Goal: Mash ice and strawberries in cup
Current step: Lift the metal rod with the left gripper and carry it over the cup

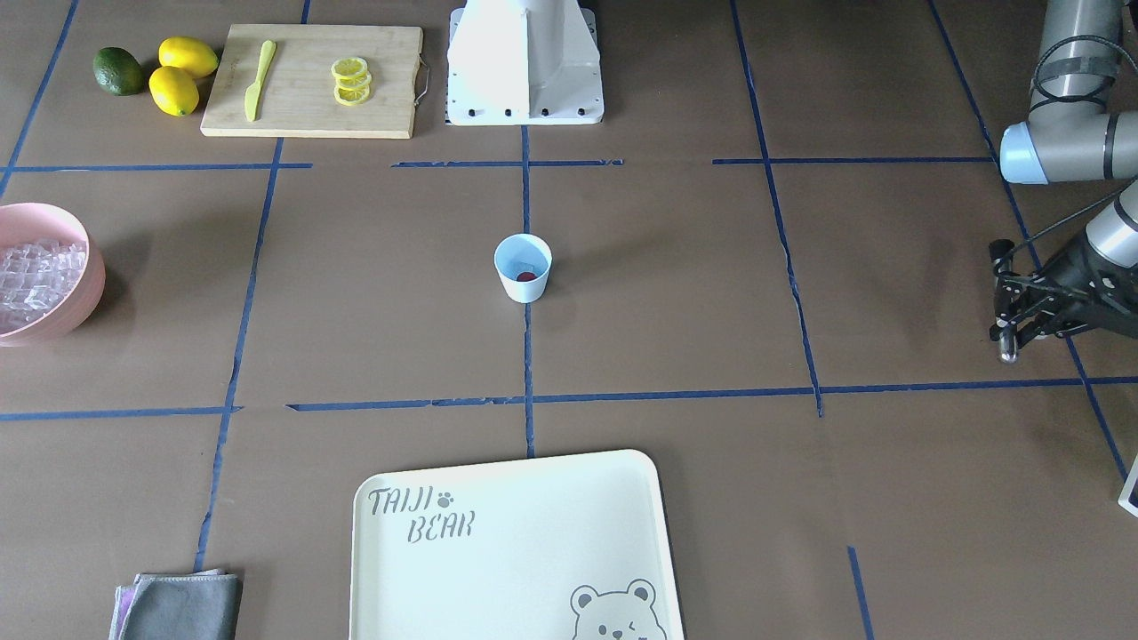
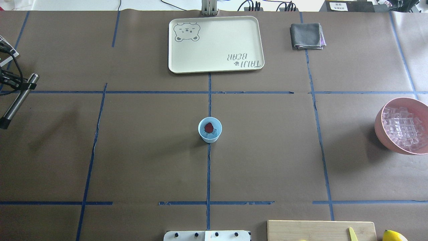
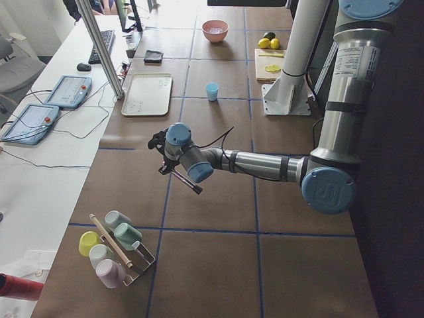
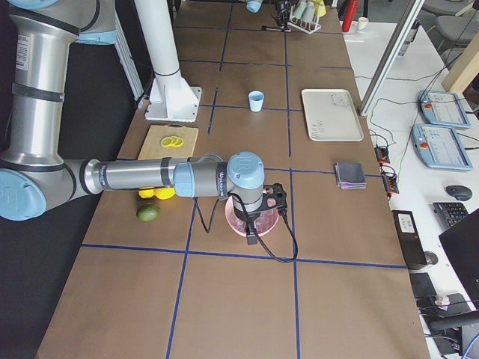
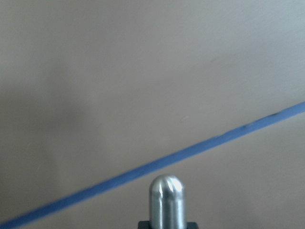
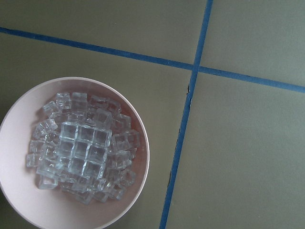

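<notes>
The light blue cup [image 2: 210,130] stands upright at the table's middle; it also shows in the front view [image 1: 523,267]. Inside it lie a red strawberry [image 2: 209,127] and a few clear ice cubes [image 2: 215,133]. More ice [image 6: 81,152] fills the pink bowl [image 2: 381,125]. My left gripper [image 1: 1006,302] is far from the cup at the table's side, shut on a metal rod [image 2: 18,100] with a rounded tip [image 5: 167,198]. My right gripper [image 4: 253,223] hangs over the pink bowl; it is open.
A cream tray [image 2: 215,67] lies in front of the cup, with a grey cloth [image 2: 307,35] next to it. A cutting board [image 1: 293,116] holds a yellow knife and lemon slices, with lemons [image 1: 182,76] and an avocado [image 1: 118,71] beside it. The robot base [image 1: 524,62] stands behind the cup.
</notes>
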You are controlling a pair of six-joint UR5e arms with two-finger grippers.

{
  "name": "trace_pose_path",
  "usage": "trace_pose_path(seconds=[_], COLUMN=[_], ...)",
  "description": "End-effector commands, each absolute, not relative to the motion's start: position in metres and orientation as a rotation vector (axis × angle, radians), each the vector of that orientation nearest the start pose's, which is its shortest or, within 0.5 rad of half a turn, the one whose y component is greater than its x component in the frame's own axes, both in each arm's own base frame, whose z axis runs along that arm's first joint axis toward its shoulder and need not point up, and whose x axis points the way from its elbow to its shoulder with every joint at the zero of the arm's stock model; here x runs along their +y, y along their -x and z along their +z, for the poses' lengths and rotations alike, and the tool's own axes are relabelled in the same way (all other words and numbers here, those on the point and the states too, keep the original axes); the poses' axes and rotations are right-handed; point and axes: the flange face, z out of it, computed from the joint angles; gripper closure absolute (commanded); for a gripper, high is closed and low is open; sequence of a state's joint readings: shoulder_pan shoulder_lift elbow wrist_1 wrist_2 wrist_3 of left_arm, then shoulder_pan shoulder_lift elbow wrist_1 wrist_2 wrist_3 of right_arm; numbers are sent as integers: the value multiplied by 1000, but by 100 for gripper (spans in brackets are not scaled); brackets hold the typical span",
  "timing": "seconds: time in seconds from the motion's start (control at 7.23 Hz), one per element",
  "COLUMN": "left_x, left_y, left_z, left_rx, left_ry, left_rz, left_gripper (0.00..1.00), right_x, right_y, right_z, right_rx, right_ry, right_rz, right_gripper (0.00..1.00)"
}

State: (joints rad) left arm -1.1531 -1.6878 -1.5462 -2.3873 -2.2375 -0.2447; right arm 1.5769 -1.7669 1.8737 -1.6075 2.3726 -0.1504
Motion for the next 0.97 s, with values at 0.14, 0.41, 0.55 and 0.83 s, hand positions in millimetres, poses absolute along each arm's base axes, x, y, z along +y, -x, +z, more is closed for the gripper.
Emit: trace_pose_path(seconds=[0.14,0.41,0.55,0.83], left_x=[-554,-543,-532,-486], left_y=[-172,-225,-249,-316], left_z=[384,332,310,299], left_rx=[1031,1153,1188,1239], left_ry=[-923,-1033,-1140,-1340], left_rz=[442,535,573,630], left_gripper=[100,100,100,100], right_x=[-410,-408,-408,-408], right_y=[-64,-64,-64,-64], right_z=[603,604,605,605], right_rx=[-797,-799,-799,-799], right_ry=[-122,-117,-117,-117], right_rz=[-160,-158,-159,-159], right_gripper=[0,0,0,0])
